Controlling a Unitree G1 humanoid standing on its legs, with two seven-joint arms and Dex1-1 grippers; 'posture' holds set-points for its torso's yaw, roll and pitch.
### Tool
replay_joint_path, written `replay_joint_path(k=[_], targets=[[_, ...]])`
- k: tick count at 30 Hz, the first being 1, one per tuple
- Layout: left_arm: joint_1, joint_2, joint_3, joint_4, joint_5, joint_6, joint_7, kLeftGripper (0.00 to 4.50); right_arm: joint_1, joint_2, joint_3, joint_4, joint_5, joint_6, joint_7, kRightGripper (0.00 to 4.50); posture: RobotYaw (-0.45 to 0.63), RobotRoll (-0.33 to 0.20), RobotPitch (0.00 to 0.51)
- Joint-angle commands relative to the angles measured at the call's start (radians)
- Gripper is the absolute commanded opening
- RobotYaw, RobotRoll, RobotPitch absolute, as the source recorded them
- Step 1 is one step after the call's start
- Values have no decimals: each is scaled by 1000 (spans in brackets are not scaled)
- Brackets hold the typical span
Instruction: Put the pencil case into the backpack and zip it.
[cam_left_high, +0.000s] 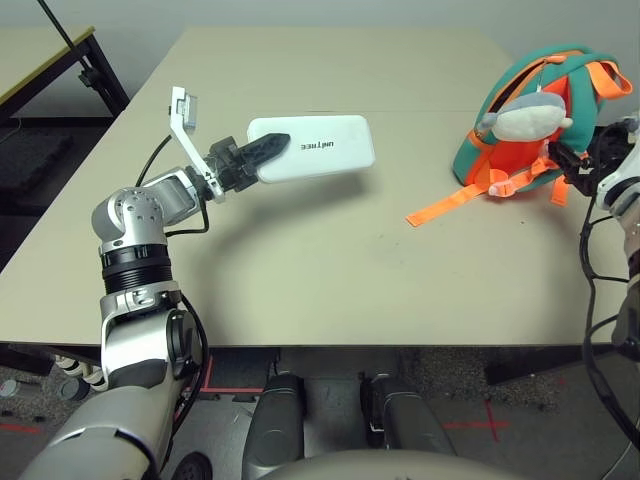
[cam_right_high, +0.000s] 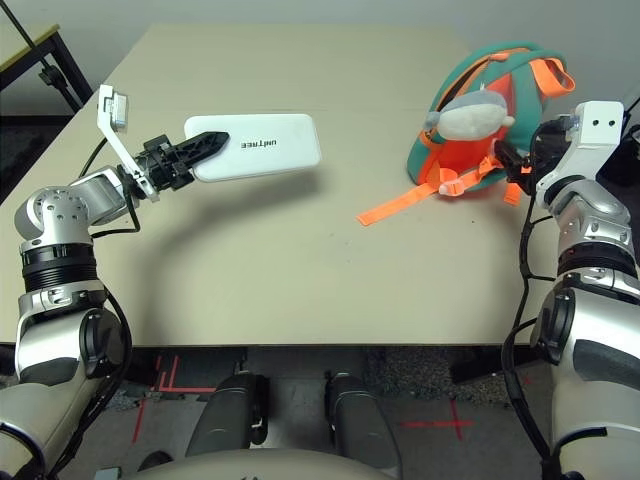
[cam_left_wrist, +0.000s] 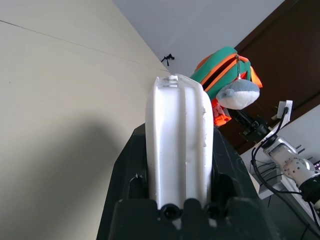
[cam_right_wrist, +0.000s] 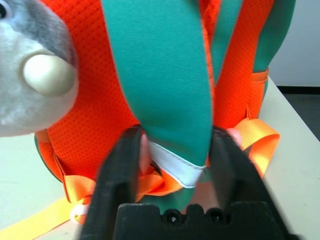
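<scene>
My left gripper (cam_left_high: 272, 150) holds the white pencil case (cam_left_high: 320, 147) by one end, lifted above the left part of the table, its lettered lid facing up. In the left wrist view the case (cam_left_wrist: 177, 140) stands edge-on between the two black fingers. The teal and orange backpack (cam_left_high: 510, 85) lies at the table's right side with its grey plush toy (cam_left_high: 525, 118) on top. My right gripper (cam_right_high: 515, 165) is at the backpack's near right edge. In the right wrist view its fingers press close on either side of a teal strap (cam_right_wrist: 170, 75) with white trim.
A loose orange strap (cam_left_high: 450, 205) trails from the backpack across the tan table (cam_left_high: 300, 270) toward the middle. A second table with a black frame (cam_left_high: 60, 60) stands at the far left. Cables hang by my right arm at the table's right edge.
</scene>
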Motion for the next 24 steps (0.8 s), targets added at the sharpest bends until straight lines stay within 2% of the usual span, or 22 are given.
replay_joint_path(k=[1,4,17,24], targets=[[6,-1,-2,-27,-30,2,6,1292,-8,6,-17,19,20,-16,23,1202,137,0,81],[0,2,-4,-16,-28,-3,3,1292,-5,13,-28,15,38,-23,43,32,135,0,76],[-37,8,-22,35,-13,-28,-15,1292,19,47,-128,-87,201,-53,274,0,118,0,59],[-49,13,-38,56,-17,-43,-23,1292,94,63,-147,-256,304,56,421,0,112,0,53]])
